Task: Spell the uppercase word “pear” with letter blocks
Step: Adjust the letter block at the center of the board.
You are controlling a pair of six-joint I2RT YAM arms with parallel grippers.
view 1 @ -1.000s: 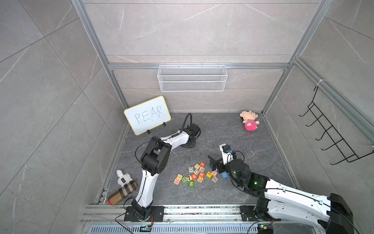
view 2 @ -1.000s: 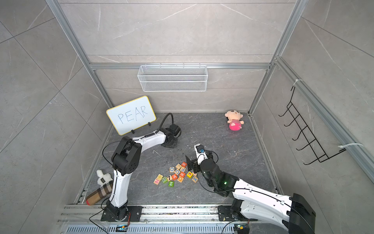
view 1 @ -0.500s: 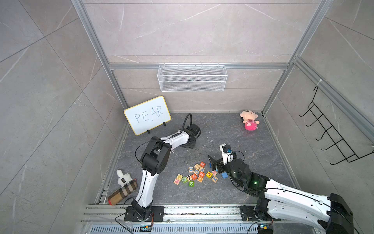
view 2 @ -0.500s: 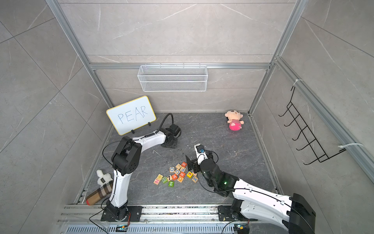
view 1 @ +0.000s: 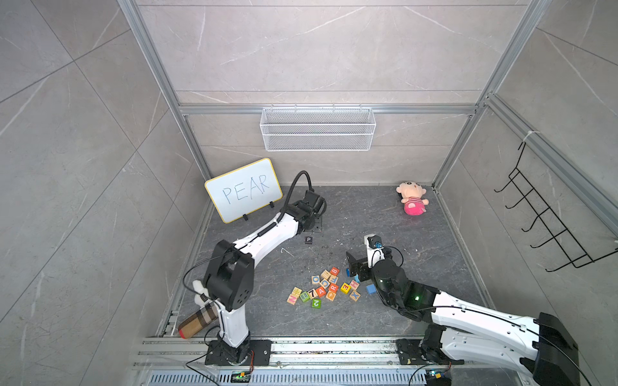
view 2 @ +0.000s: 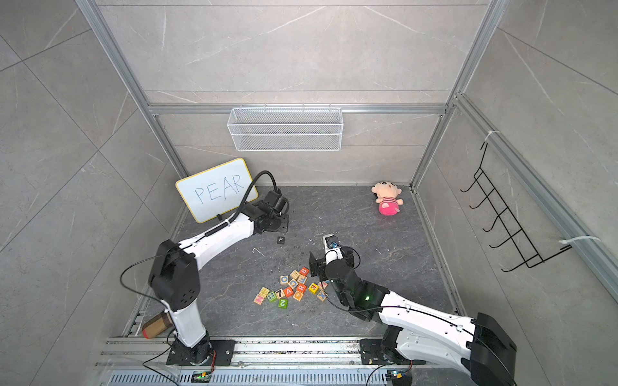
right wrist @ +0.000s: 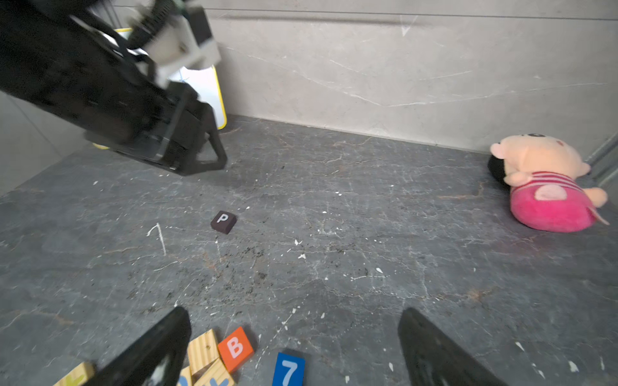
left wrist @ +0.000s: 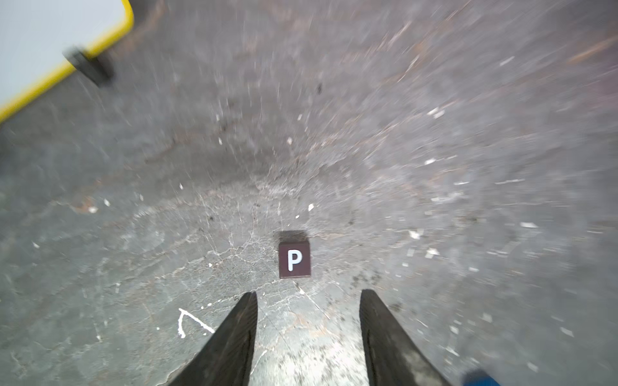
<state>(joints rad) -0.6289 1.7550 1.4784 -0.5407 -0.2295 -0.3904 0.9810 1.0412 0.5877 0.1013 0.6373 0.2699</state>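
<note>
Left wrist view puts the left gripper [left wrist: 307, 293] just short of the P block [left wrist: 294, 260]. Its jaws stand moderately apart, wider than the block, with nothing between them and nothing touching them. The block sits flat on the floor [left wrist: 434, 133], letter up, straight ahead of the fingertips. The whiteboard [left wrist: 40, 50] shows beyond it.

In a top view, going left to right, the whiteboard [view 1: 243, 190] reading PEAR leans in the back corner. The P block [view 1: 308, 239] lies alone in front of it, well apart from the pile [view 1: 326, 284]. The A block [view 1: 321, 291], R block [view 1: 332, 287] and E block [view 1: 345, 288] are all in the pile among other letters and numbers. The E block is on the side facing the right arm.

My judgement is that E comes next, and the right arm is clearly the nearer one. The blocks are cubes, so no long axis dictates the approach; the crowding neighbours matter more.

In the right wrist view, the right gripper [right wrist: 294, 312] is spread wide and empty. It hovers at the pile's edge, with an orange B block [right wrist: 235, 347] and a blue 7 block [right wrist: 288, 369] just below it. The plush toy [view 1: 412, 200] lies far right, out of the way.
</note>
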